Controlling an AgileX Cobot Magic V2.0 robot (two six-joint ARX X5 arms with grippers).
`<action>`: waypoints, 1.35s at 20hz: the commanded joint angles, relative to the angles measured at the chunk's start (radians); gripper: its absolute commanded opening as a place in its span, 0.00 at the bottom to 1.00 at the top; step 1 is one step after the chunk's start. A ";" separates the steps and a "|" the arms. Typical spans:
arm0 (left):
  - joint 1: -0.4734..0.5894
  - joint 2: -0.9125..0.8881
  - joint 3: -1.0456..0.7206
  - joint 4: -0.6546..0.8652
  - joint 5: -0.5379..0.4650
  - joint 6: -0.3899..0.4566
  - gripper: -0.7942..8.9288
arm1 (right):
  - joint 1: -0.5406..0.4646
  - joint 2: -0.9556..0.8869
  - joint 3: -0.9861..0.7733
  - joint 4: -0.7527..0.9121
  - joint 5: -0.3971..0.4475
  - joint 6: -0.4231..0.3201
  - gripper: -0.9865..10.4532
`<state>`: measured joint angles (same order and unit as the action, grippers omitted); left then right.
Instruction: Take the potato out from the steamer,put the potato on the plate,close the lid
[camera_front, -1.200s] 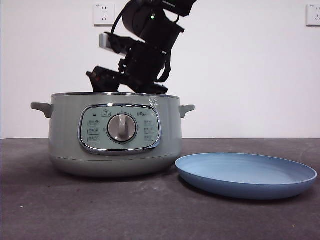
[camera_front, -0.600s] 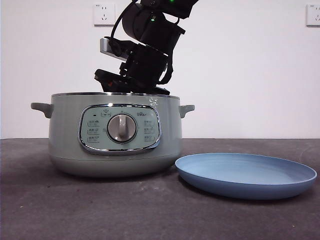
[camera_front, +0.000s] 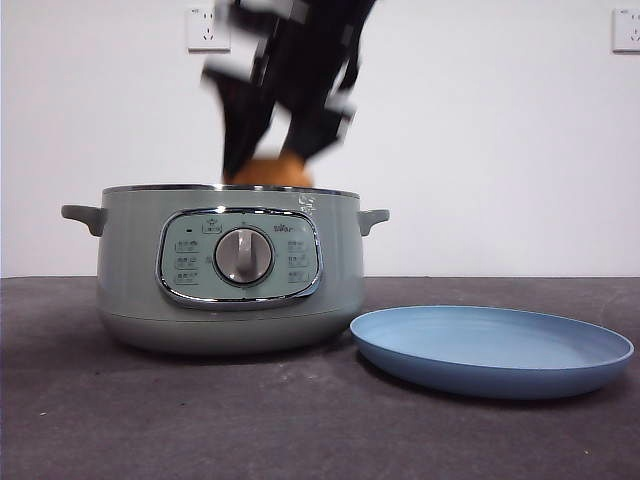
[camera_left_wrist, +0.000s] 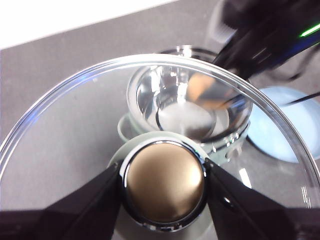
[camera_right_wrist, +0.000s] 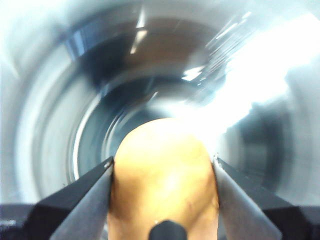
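My right gripper (camera_front: 266, 165) is shut on the orange-brown potato (camera_front: 268, 172) and holds it just above the open rim of the sage-green steamer (camera_front: 230, 268). In the right wrist view the potato (camera_right_wrist: 162, 180) sits between the jaws with the blurred pot interior behind. My left gripper (camera_left_wrist: 162, 182) is shut on the knob (camera_left_wrist: 164, 184) of the glass lid (camera_left_wrist: 65, 125) and holds it high over the table. Through the lid I see the steamer (camera_left_wrist: 187, 107) and the right arm (camera_left_wrist: 265, 35). The light-blue plate (camera_front: 492, 350) lies right of the steamer, also in the left wrist view (camera_left_wrist: 280, 125).
The dark table (camera_front: 300, 420) stretches in front of the pot and plate. A white wall with two sockets (camera_front: 208, 28) stands behind.
The right arm has risen out of the steamer, and the potato now shows above the rim. The arm is blurred with motion.
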<state>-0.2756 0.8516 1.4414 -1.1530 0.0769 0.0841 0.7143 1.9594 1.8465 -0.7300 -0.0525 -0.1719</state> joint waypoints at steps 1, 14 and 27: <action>0.002 0.003 0.005 0.057 0.010 -0.002 0.07 | -0.013 -0.098 0.006 -0.056 0.033 0.043 0.07; 0.001 0.100 0.005 0.147 0.141 0.029 0.07 | -0.211 -0.399 -0.281 -0.251 0.025 0.102 0.07; 0.000 0.130 0.005 0.169 0.163 0.032 0.07 | -0.260 -0.399 -0.964 0.405 -0.027 0.153 0.07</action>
<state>-0.2756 0.9909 1.4414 -1.0241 0.2287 0.1047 0.4530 1.5509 0.8913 -0.3344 -0.0784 -0.0319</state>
